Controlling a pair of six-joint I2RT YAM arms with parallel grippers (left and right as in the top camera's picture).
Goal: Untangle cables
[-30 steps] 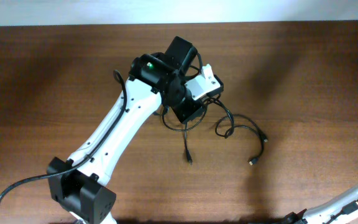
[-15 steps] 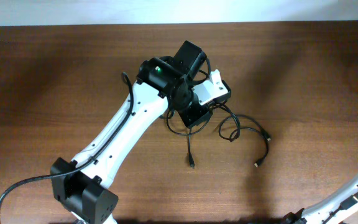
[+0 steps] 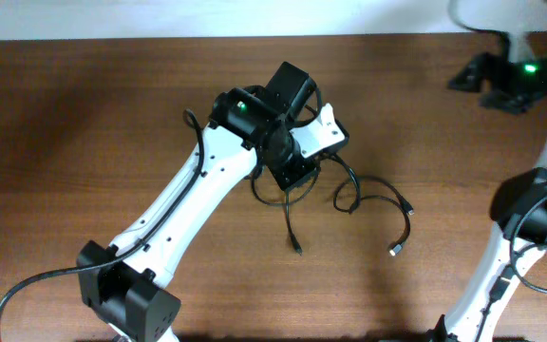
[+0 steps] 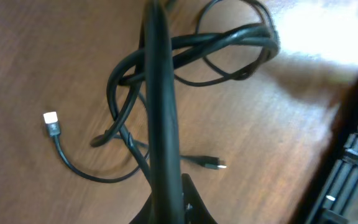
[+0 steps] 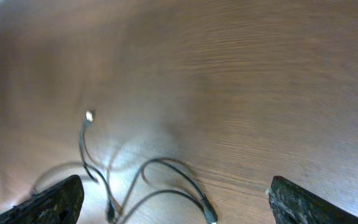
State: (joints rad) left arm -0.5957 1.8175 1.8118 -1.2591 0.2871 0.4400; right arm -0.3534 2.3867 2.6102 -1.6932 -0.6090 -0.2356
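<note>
The left gripper (image 4: 169,198) had its jaws closed on one strand of the cables (image 4: 194,53), and that strand ran taut from the fingertips up past the lens. The main risk I judged was dragging. The held strand crossed the knot of loops just beyond, so a pull could have cinched the knot tighter. It could also have hauled the whole bundle across the table (image 4: 55,50) instead of freeing one cord. The strand slipping out of the pinch was the other likely fault. Further out, a white plug (image 4: 50,117) and a small connector (image 4: 217,164) lay loose on the wood, where either might snag a loop. The bundle sat mid-table. Well apart from it, near the far corner, the right gripper (image 5: 174,190) hung with its jaws wide apart and empty, too distant to pin anything down.

From overhead the left wrist covered the pinch point. Which cord was held, and how many made up the tangle, could not be told. The right wrist view was blurred.
</note>
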